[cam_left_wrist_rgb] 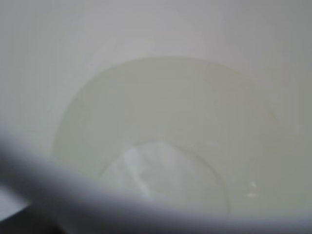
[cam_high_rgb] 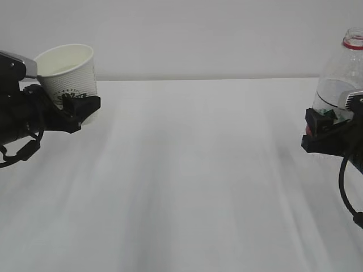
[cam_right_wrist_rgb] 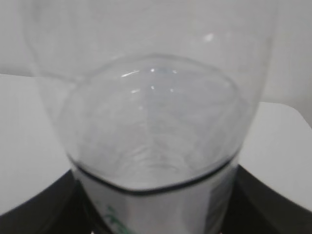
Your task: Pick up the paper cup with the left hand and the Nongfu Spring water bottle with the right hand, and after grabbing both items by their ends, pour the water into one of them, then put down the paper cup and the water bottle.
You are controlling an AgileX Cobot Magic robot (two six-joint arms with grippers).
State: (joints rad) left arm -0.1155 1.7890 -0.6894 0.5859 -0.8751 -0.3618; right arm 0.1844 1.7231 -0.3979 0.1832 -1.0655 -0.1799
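1. Paper cup (cam_high_rgb: 68, 71): it sits at the far left of the exterior view, lifted clear of the white table (cam_high_rgb: 193, 181) and tipped so its open mouth faces up and toward the left. Its side shows a dotted texture and part of a dark print just above the jaws.
2. Left hand (cam_high_rgb: 79, 107): the black gripper is clamped around the lower part of the cup, one finger crossing the front of the cup wall. The silver-grey box on the wrist shows at the left edge, with a black cable looping beneath.
3. Left wrist view: the camera looks straight into the cup (cam_left_wrist_rgb: 161, 73). Water (cam_left_wrist_rgb: 165, 146) lies in the bottom as a pale pool, with a bright reflection low in the middle. The blurred rim crosses the lower part of the picture.
4. Nongfu Spring water bottle (cam_high_rgb: 340, 73): it stands upright at the far right edge of the exterior view, uncapped, with the red neck ring at the top. It looks raised off the table, though its base is hidden by the gripper.
5. Right hand (cam_high_rgb: 326, 130): the black gripper is closed on the bottle's midsection, over the label area.
6. Right wrist view: the bottle (cam_right_wrist_rgb: 146, 58) fills the picture. The water (cam_right_wrist_rgb: 151, 131) surface shows inside, its level just above the top edge of the label, and black gripper parts flank the bottle at both lower corners.
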